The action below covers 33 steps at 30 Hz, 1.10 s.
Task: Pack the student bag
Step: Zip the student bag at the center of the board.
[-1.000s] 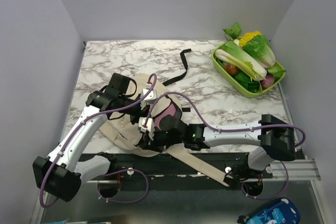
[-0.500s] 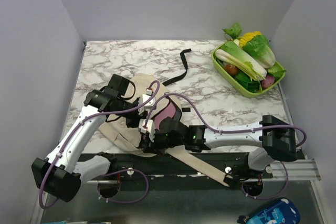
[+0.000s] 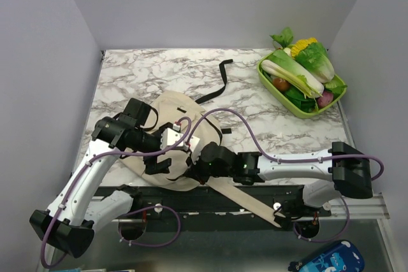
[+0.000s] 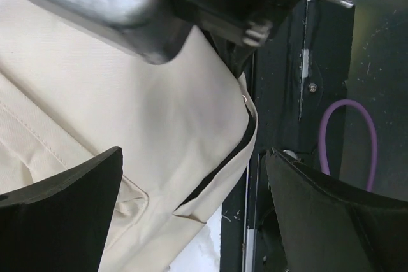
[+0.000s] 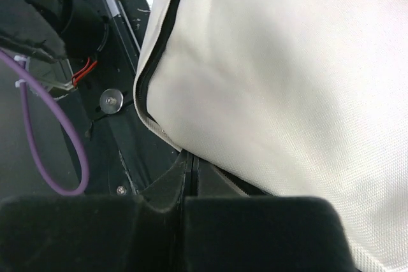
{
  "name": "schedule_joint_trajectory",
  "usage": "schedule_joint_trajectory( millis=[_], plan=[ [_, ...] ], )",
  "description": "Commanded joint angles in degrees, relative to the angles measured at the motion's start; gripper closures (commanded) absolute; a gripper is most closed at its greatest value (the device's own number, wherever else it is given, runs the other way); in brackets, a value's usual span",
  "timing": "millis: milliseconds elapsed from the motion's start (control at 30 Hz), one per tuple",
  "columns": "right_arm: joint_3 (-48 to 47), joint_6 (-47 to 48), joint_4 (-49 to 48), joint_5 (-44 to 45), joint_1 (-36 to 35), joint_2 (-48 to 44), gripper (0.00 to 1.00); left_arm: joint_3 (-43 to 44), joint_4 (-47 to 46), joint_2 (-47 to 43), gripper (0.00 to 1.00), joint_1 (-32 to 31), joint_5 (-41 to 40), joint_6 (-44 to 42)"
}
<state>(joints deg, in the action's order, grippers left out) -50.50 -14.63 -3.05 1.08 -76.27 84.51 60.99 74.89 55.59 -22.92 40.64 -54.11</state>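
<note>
Left claw (image 4: 191, 157) is spread wide with nothing between the fingers (image 4: 64, 221); under the gap I see the cream fabric and dark zip edge of the student bag (image 4: 127, 106), beside the black base rail (image 4: 287, 93) and a purple cable (image 4: 347, 138). Right claw (image 5: 188, 164) has its jaws pressed together, tips tucked right under the bag's near edge; can't tell if any fabric is caught. From the top view the bag lies flat at the near-left middle of the marble table (image 3: 268, 125), its near edge hanging over onto the rail, both my wrists bunched over its near-right corner. Its long beige strap (image 3: 245, 202) trails near and right across the rail. A black strap (image 3: 217, 84) lies on the table just beyond the bag. Green tray of vegetables (image 3: 271, 76) sits at the far right corner, well apart from the bag.
</note>
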Motion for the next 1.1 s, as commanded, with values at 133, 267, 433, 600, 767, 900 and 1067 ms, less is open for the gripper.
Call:
schedule_joint_trajectory(
  millis=[133,267,433,600,767,900,1067],
  plan=[
    [0.9,-4.4,1.9,8.1,0.3,-1.8,0.99,-4.6,1.4,1.9,0.02,-0.4,3.9,-6.4],
    [0.9,-5.1,2.9,9.5,0.4,-2.5,0.99,-9.6,-4.0,1.3,0.03,-1.8,3.1,-4.8],
    [1.7,-5.9,4.6,10.2,0.3,-3.9,0.99,-13.6,-13.9,-1.1,0.05,-9.7,0.1,3.6],
    [1.4,-5.8,5.5,11.8,0.4,-5.2,0.99,-17.5,-19.7,-1.5,0.05,-18.5,-6.1,8.9],
    [0.6,-5.5,6.1,11.8,0.6,-6.5,0.99,-19.9,-27.2,0.2,0.05,-22.2,-13.2,16.6],
    [1.0,-6.1,6.5,12.0,0.8,-7.3,0.99,-22.2,-32.3,1.9,0.01,-25.7,-17.0,19.7],
    [3.1,-8.6,5.6,11.0,2.1,-8.8,0.99,-23.4,-34.7,2.8,0.04,-27.7,-17.4,20.4]
  ],
)
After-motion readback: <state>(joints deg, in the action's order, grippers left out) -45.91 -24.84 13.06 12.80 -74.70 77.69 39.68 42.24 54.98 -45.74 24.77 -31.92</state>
